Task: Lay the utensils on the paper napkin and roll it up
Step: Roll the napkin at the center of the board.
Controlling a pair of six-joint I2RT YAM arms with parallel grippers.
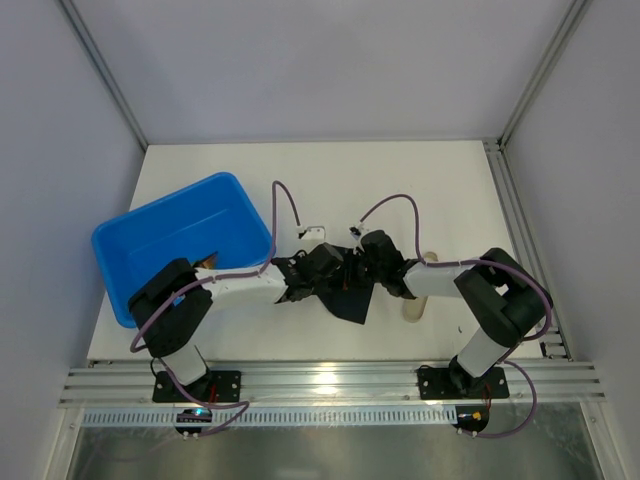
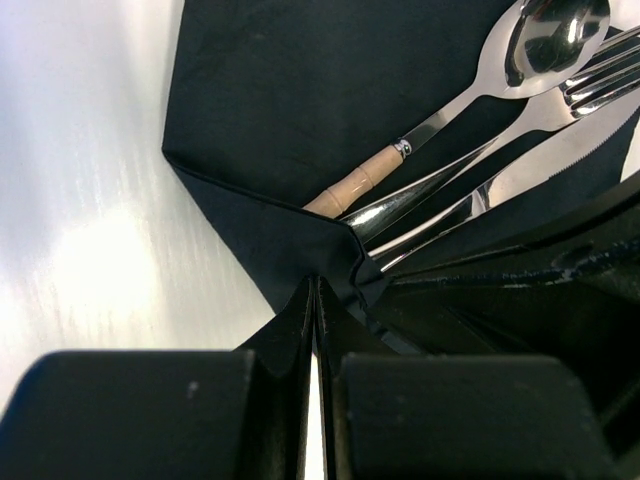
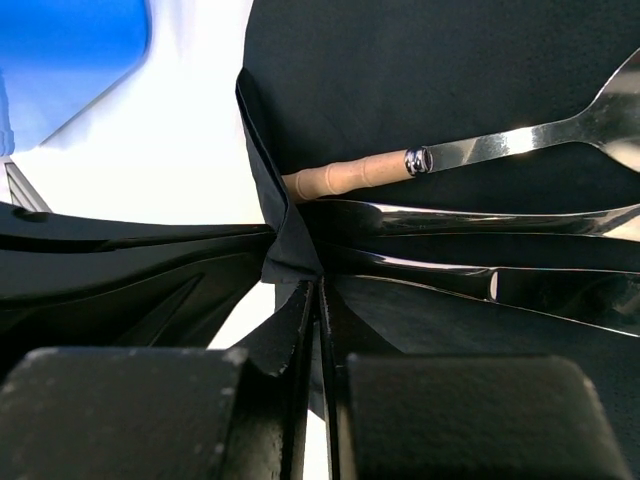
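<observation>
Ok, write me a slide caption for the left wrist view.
Left gripper shut on the paper napkin's folded edge, which covers the handle ends of the utensils lying on it.

The white desk [image 1: 440,190] stood inside an enclosure of plain pale grey wall panels [image 1: 320,60]. Aluminium corner posts [image 1: 103,72] joined the panels. Slotted aluminium rails [image 1: 330,382] ran along the desk's near edge, reflecting overhead light.
</observation>
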